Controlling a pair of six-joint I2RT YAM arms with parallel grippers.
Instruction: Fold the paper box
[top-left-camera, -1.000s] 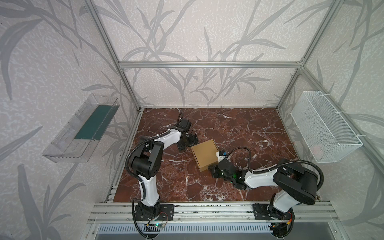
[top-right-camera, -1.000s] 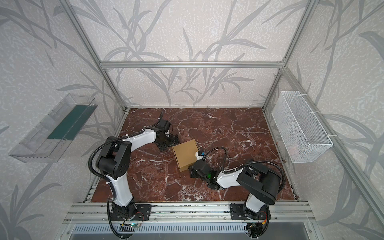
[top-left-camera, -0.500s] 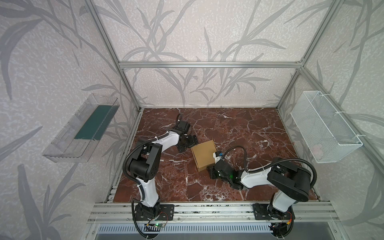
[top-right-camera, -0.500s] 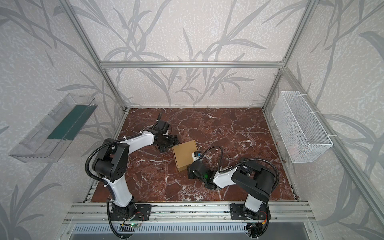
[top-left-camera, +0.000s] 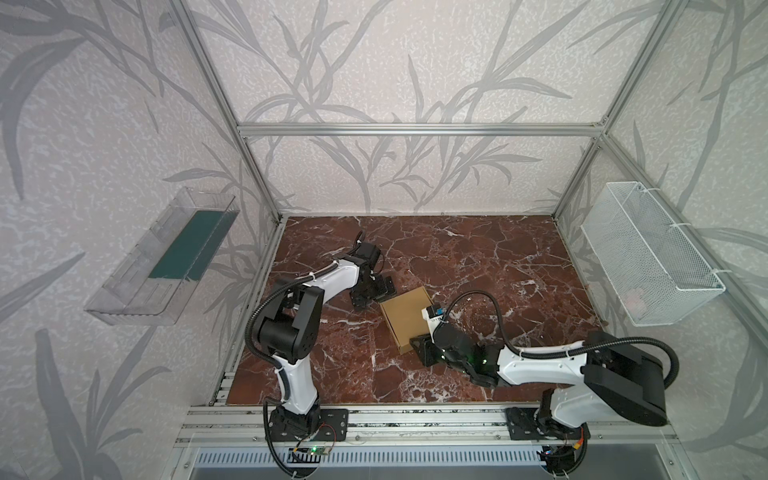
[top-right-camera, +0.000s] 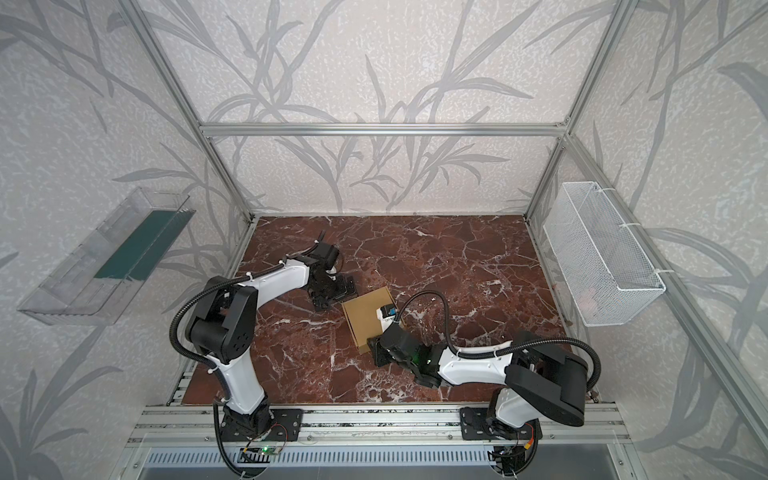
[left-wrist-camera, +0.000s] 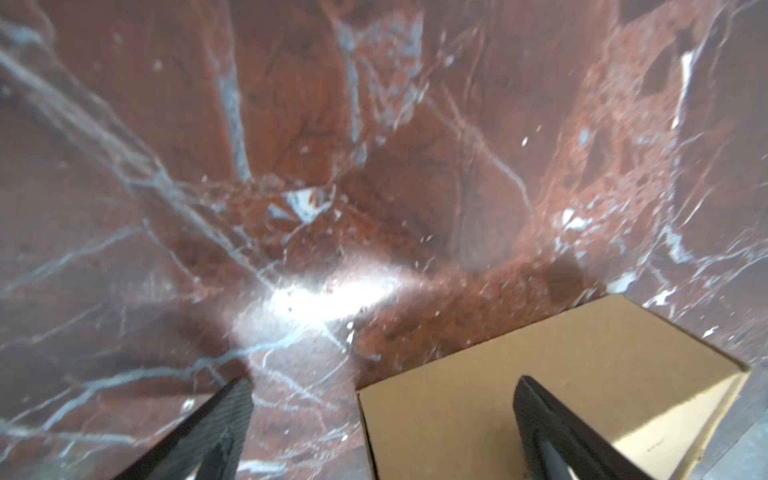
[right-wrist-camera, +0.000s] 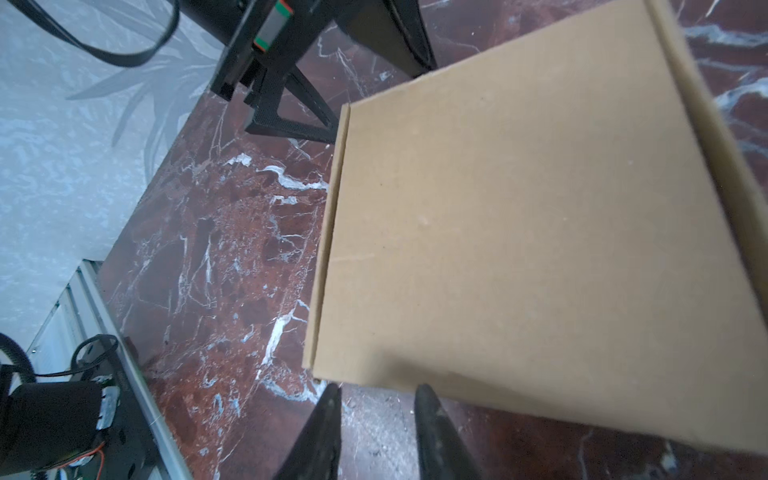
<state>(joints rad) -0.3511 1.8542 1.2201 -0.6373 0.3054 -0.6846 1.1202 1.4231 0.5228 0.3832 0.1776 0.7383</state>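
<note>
The paper box (top-left-camera: 405, 318) (top-right-camera: 365, 318) is a closed tan cardboard box lying flat in the middle of the marble table. My left gripper (top-left-camera: 376, 291) (left-wrist-camera: 382, 381) is open at the box's far left corner; in the left wrist view one finger (left-wrist-camera: 540, 415) hangs over the box (left-wrist-camera: 498, 395) and the other over bare marble. My right gripper (top-left-camera: 419, 347) (right-wrist-camera: 378, 388) is low at the box's near edge, its jaws a little apart with nothing between them. The lid (right-wrist-camera: 519, 228) fills the right wrist view, where the left gripper's fingers (right-wrist-camera: 299, 120) show at the far corner.
A white wire basket (top-left-camera: 648, 257) hangs on the right wall. A clear tray with a green insert (top-left-camera: 166, 257) hangs on the left wall. An aluminium rail (top-left-camera: 415, 419) carrying both arm bases runs along the front edge. Frame posts stand at the back corners.
The right gripper has slid a little left along the box's near edge and its jaws have parted slightly. The left gripper has shifted slightly at the far corner. The box has shifted slightly toward the front edge.
</note>
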